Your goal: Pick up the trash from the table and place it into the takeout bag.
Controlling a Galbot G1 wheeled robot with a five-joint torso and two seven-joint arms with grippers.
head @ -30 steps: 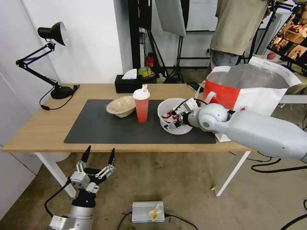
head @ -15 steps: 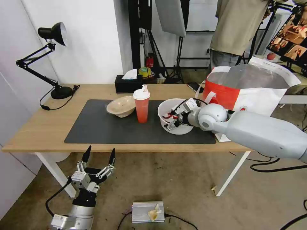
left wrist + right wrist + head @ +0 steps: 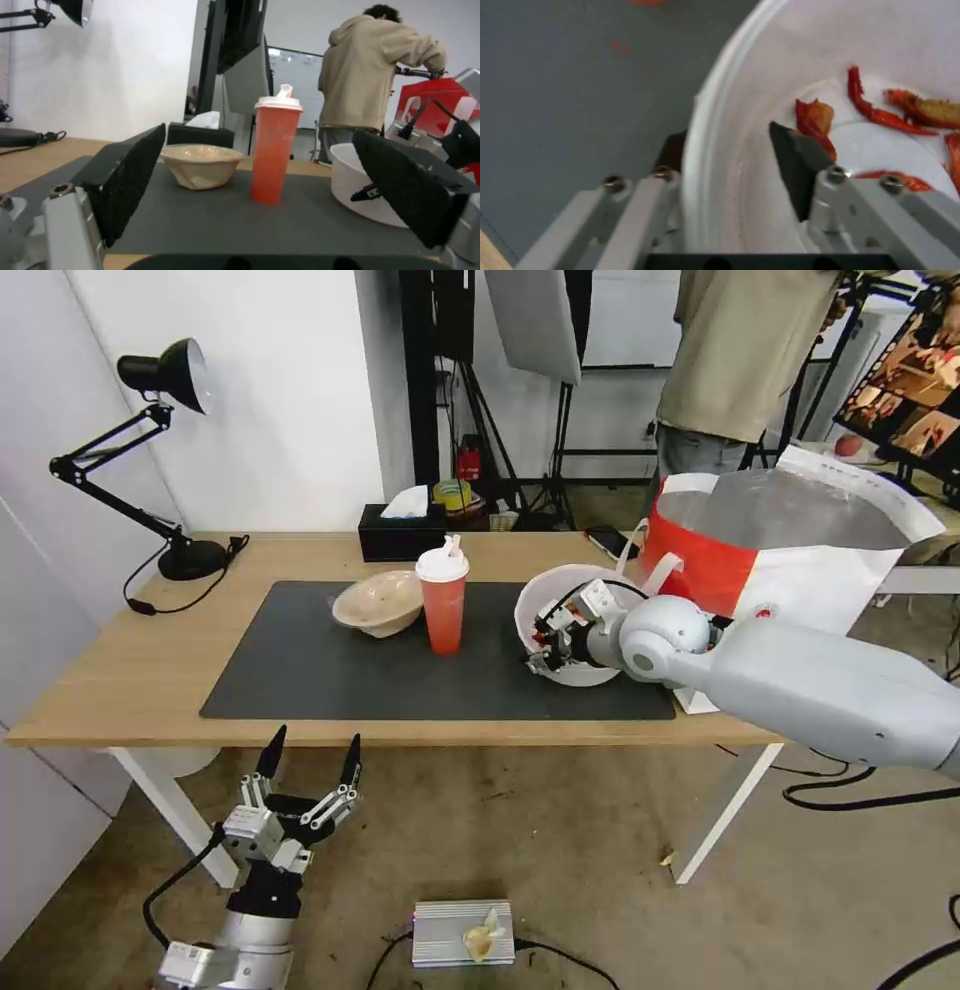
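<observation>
While right gripper (image 3: 727,150) clamps its wall, white bowl (image 3: 565,588) tilted, red scraps (image 3: 880,112) inside

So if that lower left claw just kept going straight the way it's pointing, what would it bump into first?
Probably the red cup. In the left wrist view it stands nearly centred between the open fingers of the left gripper, with the beige bowl just off to one side. Depth is unclear; the table edge may come first, since the gripper sits low.

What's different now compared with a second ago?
The right claw, clamped on the white bowl's rim, has tipped it toward the takeout bag. The red cup, beige bowl and the left claw below the table stayed put.
</observation>
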